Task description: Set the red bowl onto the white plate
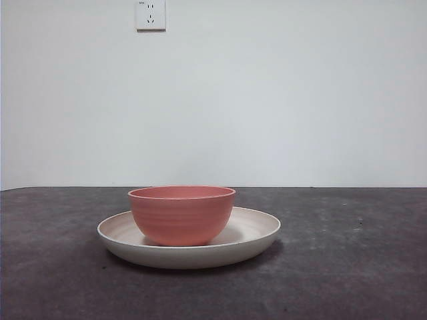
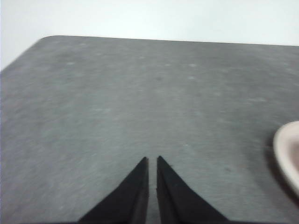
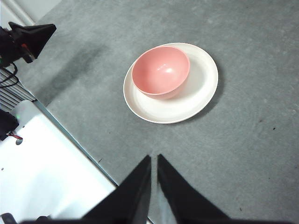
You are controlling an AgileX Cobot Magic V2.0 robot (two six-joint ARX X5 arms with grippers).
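Note:
The red bowl [image 1: 181, 215] stands upright on the white plate [image 1: 257, 230], a little to one side of its centre. The right wrist view shows the bowl [image 3: 161, 71] inside the plate [image 3: 196, 95] from high above. My right gripper [image 3: 153, 159] is shut and empty, high above the table and away from the plate. My left gripper [image 2: 152, 160] is shut and empty over bare table, with only the plate's rim [image 2: 286, 156] showing at the picture's edge. Neither gripper shows in the front view.
The dark grey table [image 1: 347, 267] runs to a white wall with a socket [image 1: 150, 15]. In the right wrist view the table's edge [image 3: 74, 140] and a white base lie close by, and the other arm's black tip [image 3: 28, 38] shows in a corner.

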